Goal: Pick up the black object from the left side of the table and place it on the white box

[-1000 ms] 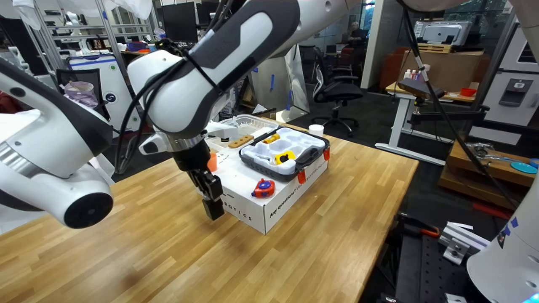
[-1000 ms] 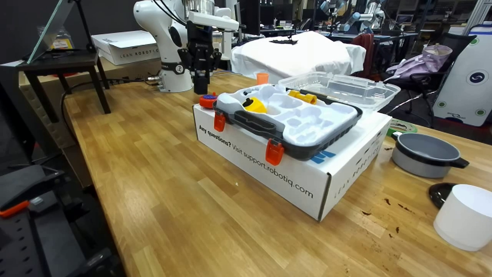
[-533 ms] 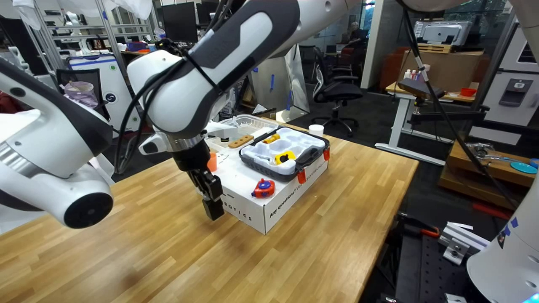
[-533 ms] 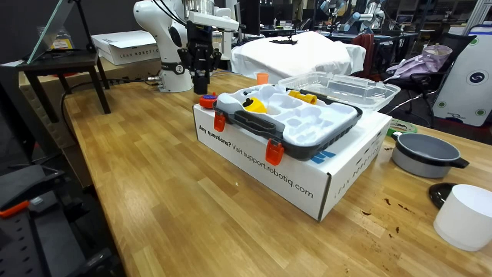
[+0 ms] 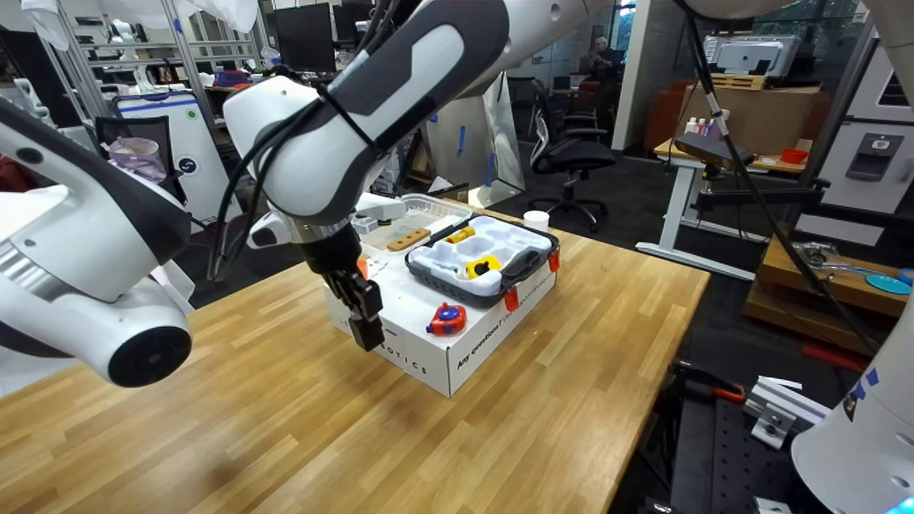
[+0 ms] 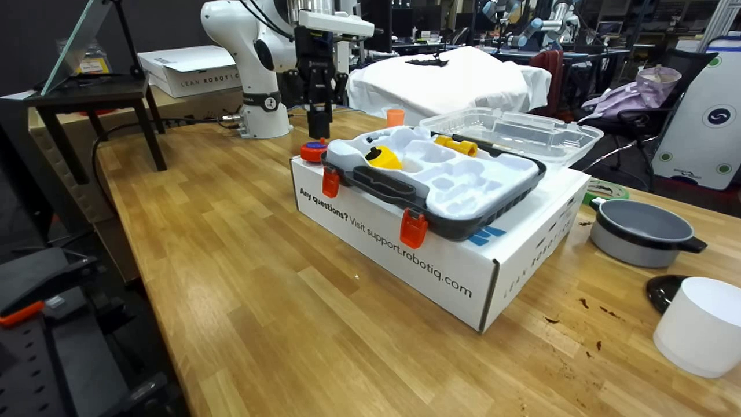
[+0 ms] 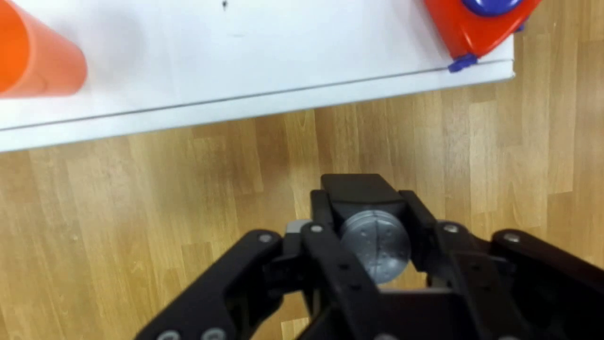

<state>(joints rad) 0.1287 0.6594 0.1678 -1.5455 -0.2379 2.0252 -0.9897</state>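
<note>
Gripping black object (image 7: 361, 185) in tool (image 7: 366, 203) | over surface (image 7: 118, 226), just outside white box (image 7: 264, 52) | likely needing shift over edge, toward wrist view's top

The arm (image 5: 400, 100) slants down to a bent wrist (image 5: 303, 171), jaws clamped.

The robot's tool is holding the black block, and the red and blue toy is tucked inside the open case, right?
Not quite: the red and blue toy isn't inside the open case. Both exterior views show it sitting on the white box, outside the case. The tool is indeed holding the black block.
</note>
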